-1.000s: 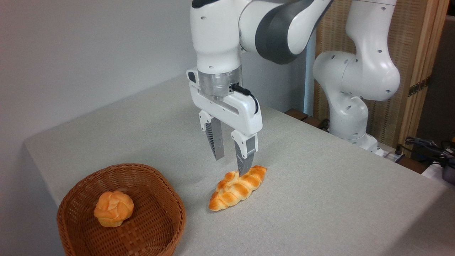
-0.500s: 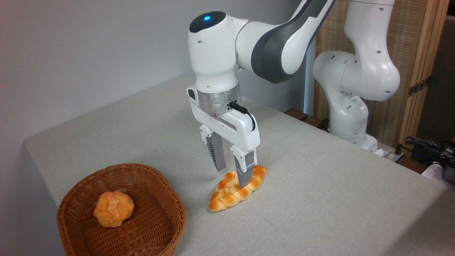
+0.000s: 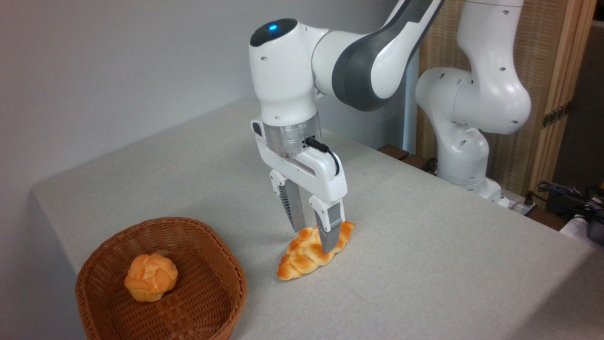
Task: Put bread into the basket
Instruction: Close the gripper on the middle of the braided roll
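Two fingers of the hand (image 3: 314, 238) straddle the bread (image 3: 311, 252).

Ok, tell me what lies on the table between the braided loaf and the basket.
Nothing: the fixed camera view shows bare grey table between the braided loaf and the basket.

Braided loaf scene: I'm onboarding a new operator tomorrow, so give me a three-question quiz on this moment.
1. True or false: the braided loaf lies inside the basket.
2. What already sits in the basket? A) a knotted bun B) a banana C) nothing
3. Fill in: the fingers of the hand stand on either ____ of the loaf, which rests on the table.

Key
1. False: it lies on the table, right of the basket.
2. A: the knotted bun.
3. side: one finger behind, one in front, still apart.
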Tool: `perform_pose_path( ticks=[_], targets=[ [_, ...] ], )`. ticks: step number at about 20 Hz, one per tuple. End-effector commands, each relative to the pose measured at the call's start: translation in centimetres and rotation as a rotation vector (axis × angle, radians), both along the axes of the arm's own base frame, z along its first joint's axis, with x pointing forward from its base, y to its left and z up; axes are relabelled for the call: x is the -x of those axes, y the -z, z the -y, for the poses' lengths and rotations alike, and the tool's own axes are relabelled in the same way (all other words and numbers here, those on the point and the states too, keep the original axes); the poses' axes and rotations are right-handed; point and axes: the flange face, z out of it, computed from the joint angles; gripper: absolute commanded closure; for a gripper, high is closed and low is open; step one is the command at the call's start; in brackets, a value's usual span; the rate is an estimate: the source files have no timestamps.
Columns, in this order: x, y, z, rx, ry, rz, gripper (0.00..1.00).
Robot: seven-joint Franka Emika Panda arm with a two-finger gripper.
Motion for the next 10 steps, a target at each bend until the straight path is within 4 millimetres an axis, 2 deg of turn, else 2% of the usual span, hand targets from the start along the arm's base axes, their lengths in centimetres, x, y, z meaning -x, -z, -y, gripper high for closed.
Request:
perform_pose_path(
  ticks=[1, 3, 5, 6, 8, 9, 10],
  targets=[
    [0.2, 1.3, 0.0, -0.009, 0.012, -0.009, 0.0],
    [0.1, 1.5, 0.1, -0.01, 0.015, -0.013, 0.01],
    [0.1, 1.8, 0.1, -0.009, 0.013, -0.02, 0.06],
    [0.1, 2.3, 0.1, -0.009, 0.012, -0.032, 0.12],
    [0.1, 2.6, 0.1, -0.009, 0.014, -0.04, 0.42],
    [0.0, 2.8, 0.1, -0.009, 0.016, -0.043, 0.51],
    [0.1, 2.8, 0.4, -0.009, 0.023, -0.044, 0.54]
  ],
)
